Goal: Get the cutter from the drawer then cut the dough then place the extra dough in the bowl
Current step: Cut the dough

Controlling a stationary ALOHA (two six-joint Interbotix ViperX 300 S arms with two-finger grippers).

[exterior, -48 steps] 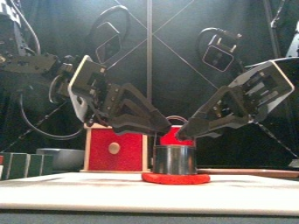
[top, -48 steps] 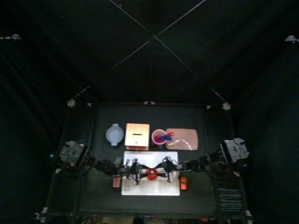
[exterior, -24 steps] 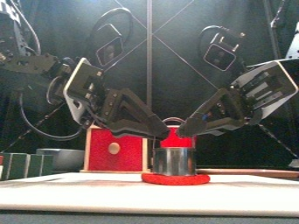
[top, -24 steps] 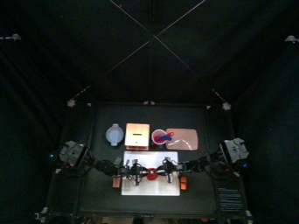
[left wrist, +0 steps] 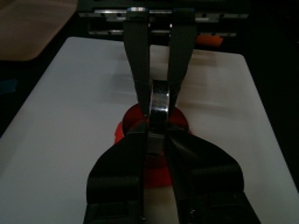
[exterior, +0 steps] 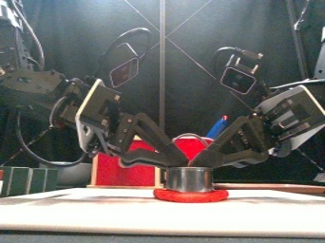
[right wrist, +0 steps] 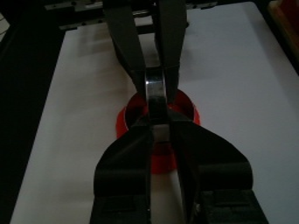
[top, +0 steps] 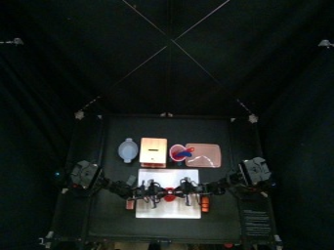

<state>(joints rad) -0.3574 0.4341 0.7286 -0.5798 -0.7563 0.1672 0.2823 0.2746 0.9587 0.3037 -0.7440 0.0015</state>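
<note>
The round metal cutter [exterior: 191,177] stands on the flat red dough [exterior: 191,195] in the middle of the white cutting board [exterior: 76,197]. My left gripper [exterior: 162,168] slants down from the left and my right gripper [exterior: 218,168] from the right. Their tips hold the cutter's handle from opposite sides. In the left wrist view my jaws close narrowly on the thin metal handle, with red dough [left wrist: 131,131] beneath. The right wrist view shows the same pinch over the dough [right wrist: 187,114]. From above, both grippers cover the cutter on the board [top: 146,208].
Behind the board stand the blue-grey bowl [top: 127,149], the pale wooden box [top: 154,149] with its red drawer front [exterior: 127,163], and the pink tray [top: 212,154] with a red cup [top: 182,153]. Bare board lies left and right of the dough.
Both grippers have come down lower onto the cutter, their arms now slanting flatter. The cutter's wire handle still shows above them, a little lower. The cutter and dough stay in place.
</note>
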